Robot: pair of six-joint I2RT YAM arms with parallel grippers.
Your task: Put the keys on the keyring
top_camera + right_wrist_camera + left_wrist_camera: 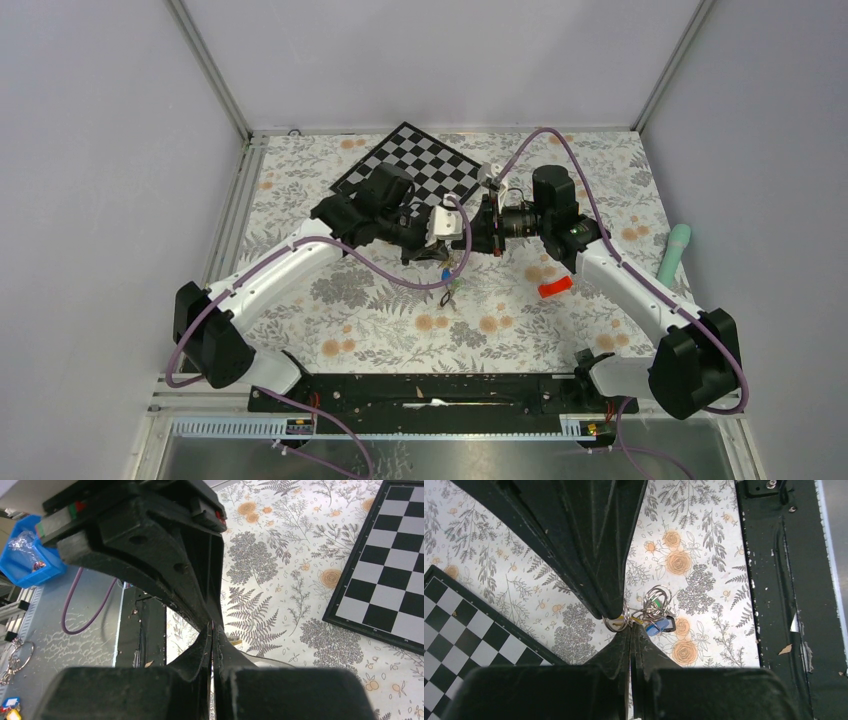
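Left wrist view gives you the closest look: the left gripper [630, 632] has its jaws pressed together, and their tip meets the tip of the right gripper [613, 614], which comes in from the top of that view. A small loop of the keyring [616, 625] sits exactly where the two tips meet. You can see it touching both, but you cannot tell from here whether the left jaws actually pinch it.

In the right wrist view the right jaws are together too, with a thin metal edge caught between them at the tip.

The keys [656, 625] hang in a tangle of wire loops just beside the tips. You can pick out a blue tag, a green tag higher in the loops and a sliver of yellow next to the left jaws.

From the top external view you see both arms reaching in to meet over the middle of the flowered surface [380, 320], just in front of the checkerboard [420, 165]. The bunch dangles below the meeting point, blue tag showing. A small red object [555, 288] lies on the surface near the right arm, and a pale teal object [675, 250] lies well apart by the right edge
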